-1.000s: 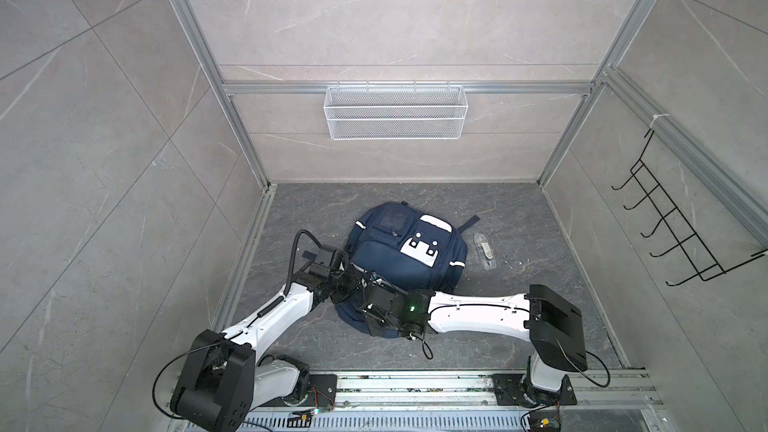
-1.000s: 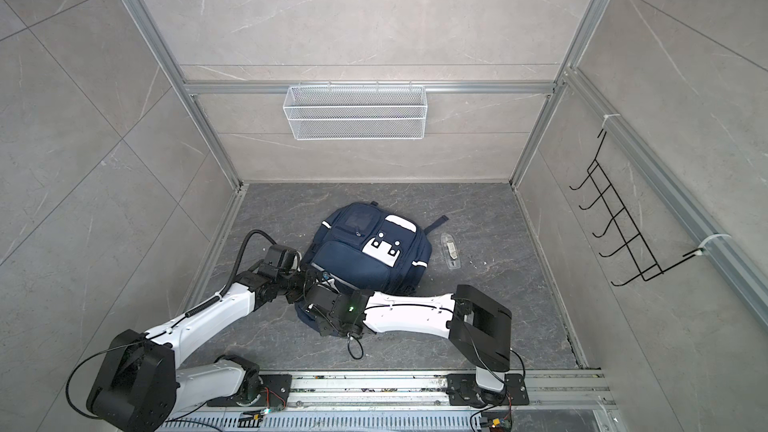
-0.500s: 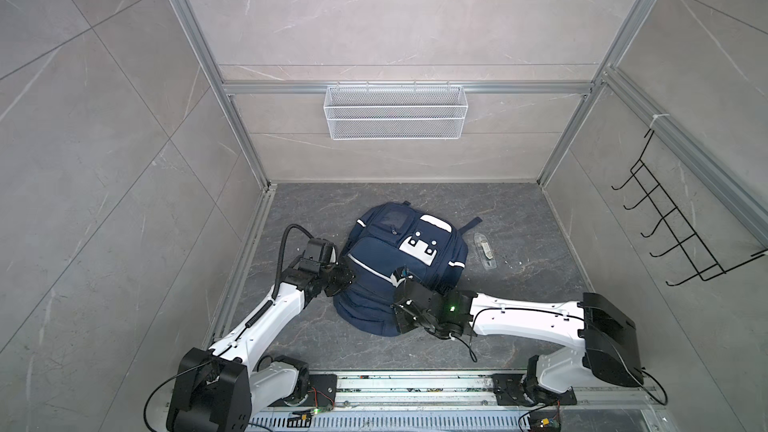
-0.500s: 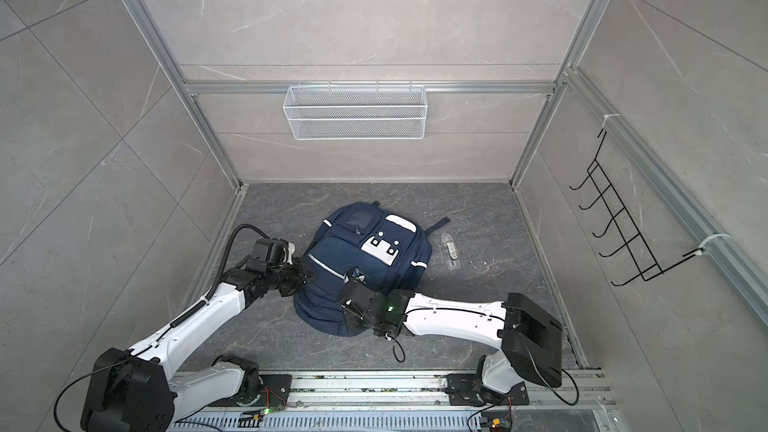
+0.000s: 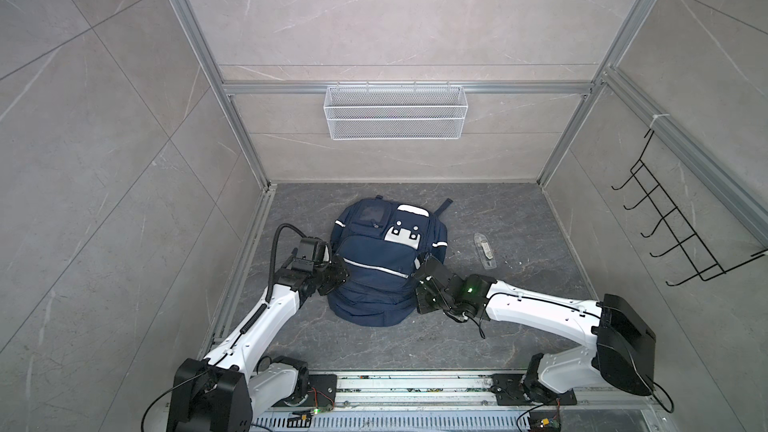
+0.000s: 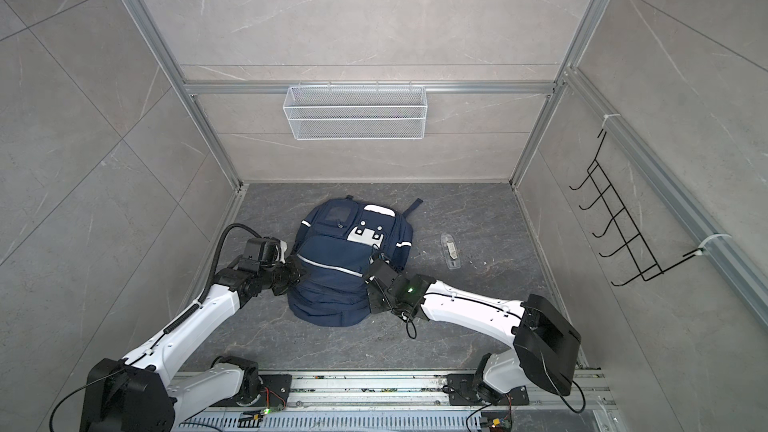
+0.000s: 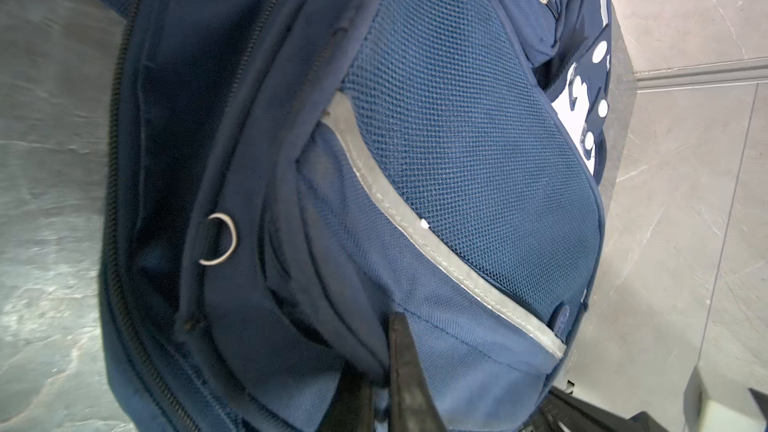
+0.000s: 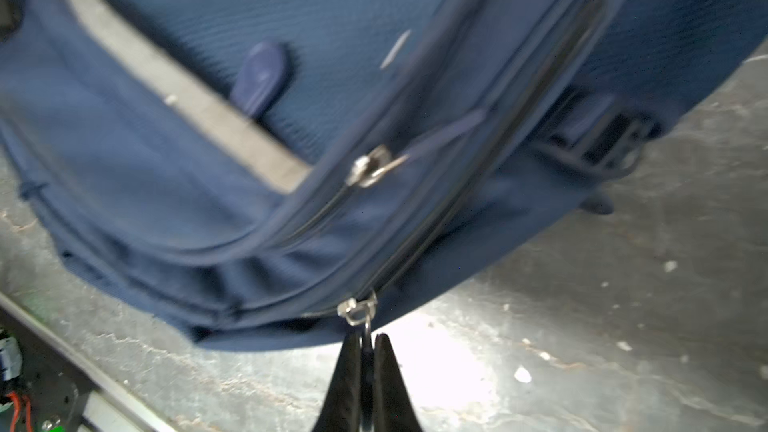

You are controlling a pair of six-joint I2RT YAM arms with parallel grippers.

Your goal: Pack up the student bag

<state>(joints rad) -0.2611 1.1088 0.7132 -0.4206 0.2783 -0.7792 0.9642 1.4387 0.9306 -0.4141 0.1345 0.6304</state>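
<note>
The student bag (image 5: 386, 268) (image 6: 345, 270), navy with white patches and silver stripes, lies flat on the grey floor in both top views. My left gripper (image 5: 338, 275) (image 6: 297, 275) is at the bag's left side. In the left wrist view it (image 7: 382, 353) is shut on a fold of the bag's fabric (image 7: 465, 338), beside a gaping zip opening (image 7: 158, 184). My right gripper (image 5: 419, 284) (image 6: 370, 284) is at the bag's right near corner. In the right wrist view it (image 8: 366, 340) is shut on the pull tab of a silver zip slider (image 8: 357, 309).
A clear plastic case (image 5: 484, 251) (image 6: 451, 252) lies on the floor right of the bag. A white wire basket (image 5: 395, 112) hangs on the back wall and a black hook rack (image 5: 673, 226) on the right wall. The arms' metal rail (image 5: 415, 384) runs along the front edge.
My right gripper has swept from the bag's near left edge round to its right near corner, taking the zip slider along. The left gripper kept its hold on the bag's left side.
</note>
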